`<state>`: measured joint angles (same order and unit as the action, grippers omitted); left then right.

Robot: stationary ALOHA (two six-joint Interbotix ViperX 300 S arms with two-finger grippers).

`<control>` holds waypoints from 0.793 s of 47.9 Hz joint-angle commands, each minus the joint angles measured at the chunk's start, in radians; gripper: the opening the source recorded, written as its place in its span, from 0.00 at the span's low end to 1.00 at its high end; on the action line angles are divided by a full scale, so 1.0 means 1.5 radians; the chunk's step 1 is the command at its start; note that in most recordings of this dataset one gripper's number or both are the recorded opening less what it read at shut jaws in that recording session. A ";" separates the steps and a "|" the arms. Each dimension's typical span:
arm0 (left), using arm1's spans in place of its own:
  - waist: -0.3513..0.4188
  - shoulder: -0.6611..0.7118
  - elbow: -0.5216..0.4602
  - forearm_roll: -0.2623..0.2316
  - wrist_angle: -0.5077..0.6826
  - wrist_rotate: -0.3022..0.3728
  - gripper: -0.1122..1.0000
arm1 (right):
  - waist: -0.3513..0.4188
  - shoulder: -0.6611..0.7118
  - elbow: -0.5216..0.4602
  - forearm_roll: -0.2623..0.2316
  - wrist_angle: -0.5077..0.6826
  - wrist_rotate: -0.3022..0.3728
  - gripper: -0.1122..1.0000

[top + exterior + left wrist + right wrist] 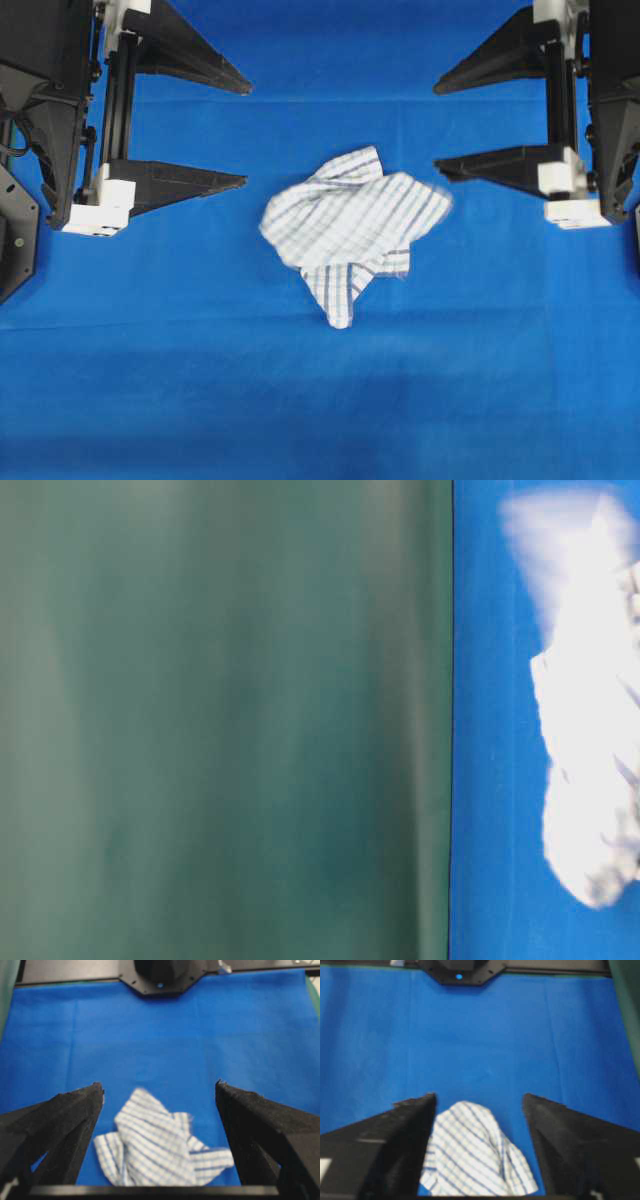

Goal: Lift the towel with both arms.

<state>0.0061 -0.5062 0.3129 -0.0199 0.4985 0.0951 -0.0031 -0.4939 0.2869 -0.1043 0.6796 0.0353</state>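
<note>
The towel [350, 225], white with thin blue and grey checks, is a crumpled heap on the blue cloth in the middle of the overhead view, its edges blurred. My left gripper [247, 135] is open to its left, fingers wide apart and touching nothing. My right gripper [436, 128] is open to its right, with its nearer fingertip close to the towel's right edge. In the left wrist view the towel [155, 1145] shows below and between the spread fingers of the left gripper [160, 1087]. The right wrist view shows the towel [470, 1155] likewise under the right gripper [479, 1096]. Neither gripper holds it.
A bright blue cloth [320, 400] covers the whole table. The opposite arm's black base [160, 975] stands at the far edge in each wrist view. A blurred green surface [220, 720] fills most of the table-level view, with the towel [585, 730] a white smear at the right.
</note>
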 commanded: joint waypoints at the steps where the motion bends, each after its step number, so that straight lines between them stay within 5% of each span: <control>1: 0.001 -0.003 0.002 -0.001 -0.006 -0.001 0.90 | -0.002 -0.002 -0.004 -0.003 0.004 0.002 0.70; 13: -0.004 0.037 0.073 -0.002 -0.029 -0.014 0.90 | -0.002 0.016 0.073 0.001 -0.001 0.012 0.71; 38: -0.007 0.197 0.224 -0.002 -0.206 -0.016 0.90 | 0.024 0.163 0.230 0.002 -0.169 0.054 0.71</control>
<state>-0.0031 -0.2270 0.6443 -0.0215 0.2301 0.0690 0.0261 -0.2684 0.6351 -0.1028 0.4602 0.1150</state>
